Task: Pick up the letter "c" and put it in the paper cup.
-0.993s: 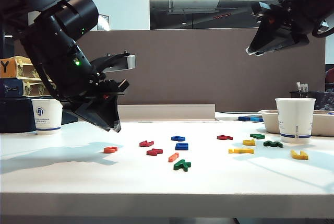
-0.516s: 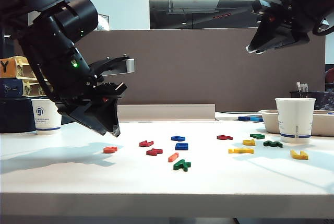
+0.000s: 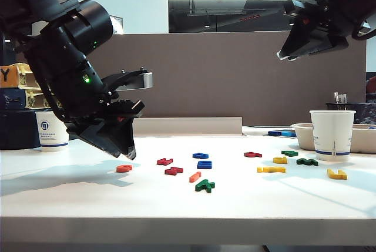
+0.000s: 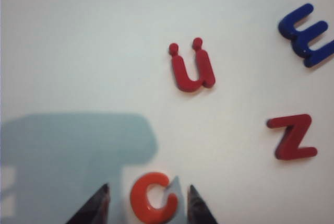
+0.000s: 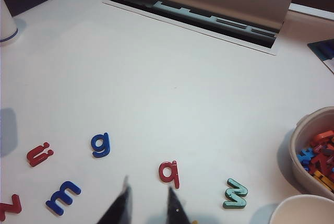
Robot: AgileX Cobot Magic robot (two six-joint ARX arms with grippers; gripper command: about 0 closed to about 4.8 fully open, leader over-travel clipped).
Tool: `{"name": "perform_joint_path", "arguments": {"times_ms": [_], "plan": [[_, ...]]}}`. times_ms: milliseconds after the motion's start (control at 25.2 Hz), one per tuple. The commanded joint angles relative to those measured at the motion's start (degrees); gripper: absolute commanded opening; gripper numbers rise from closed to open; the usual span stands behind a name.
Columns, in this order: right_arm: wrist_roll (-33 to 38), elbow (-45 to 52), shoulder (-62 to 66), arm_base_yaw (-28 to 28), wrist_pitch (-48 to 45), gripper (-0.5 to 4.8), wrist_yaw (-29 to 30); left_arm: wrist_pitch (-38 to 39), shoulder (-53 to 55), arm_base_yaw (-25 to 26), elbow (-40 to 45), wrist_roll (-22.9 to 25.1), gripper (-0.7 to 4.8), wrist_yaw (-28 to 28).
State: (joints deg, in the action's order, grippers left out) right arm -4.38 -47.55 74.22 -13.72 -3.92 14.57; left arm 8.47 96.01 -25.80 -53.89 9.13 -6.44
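Left gripper (image 3: 124, 149) lower and nearer table than second ago, now hovering just above letter "c" (image 4: 151, 204); jaws parted, straddling it, nothing grasped. Letter flat on table (image 3: 247, 199), left of red ü (image 4: 191, 70). Right gripper (image 5: 147, 203) parked high on right, jaws apart, empty. Risk: thin piece skids or tips out if fingertips close above table level; paper cup (image 3: 53, 130) sits close behind arm.

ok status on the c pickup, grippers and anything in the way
Left gripper open, low over the table, fingers either side of the flat orange-red letter c. Right gripper open, raised high, empty. Nothing in the way.
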Motion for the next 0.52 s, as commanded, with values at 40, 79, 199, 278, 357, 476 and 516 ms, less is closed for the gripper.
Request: {"name": "perform_joint_path", "arguments": {"times_ms": [40,79,199,278,357,476,516], "plan": [[-0.2,-0.2,-0.33,0.0,-0.31,0.85,-0.11,-2.45,0.15,-0.07,-0.28,-0.2,1.85,2.99],[-0.2,-0.2,-0.33,0.0,-0.24,0.85,-0.11,-2.97,0.15,-0.04,-0.26,-0.59,1.85,3.04],[-0.37,-0.2,-0.39,0.0,-0.11,0.85,-0.13,-4.55,0.13,-0.04,-0.15,-2.6,1.86,3.23],[-0.39,-0.2,-0.52,0.0,-0.09,0.86,-0.13,-5.33,0.13,-0.07,0.11,-3.54,1.88,3.23],[-0.68,-0.2,-0.72,0.0,0.09,0.85,-0.2,-5.97,0.13,-0.37,0.48,-3.58,1.89,3.28],[-2.29,-0.2,-1.03,0.0,0.72,0.85,-1.25,-6.45,0.13,-0.55,1.27,-3.61,2.09,3.48],[-2.32,-0.2,-1.05,0.0,0.79,0.85,-1.53,-6.64,0.13,-0.7,1.62,-3.63,2.15,3.5]]}}
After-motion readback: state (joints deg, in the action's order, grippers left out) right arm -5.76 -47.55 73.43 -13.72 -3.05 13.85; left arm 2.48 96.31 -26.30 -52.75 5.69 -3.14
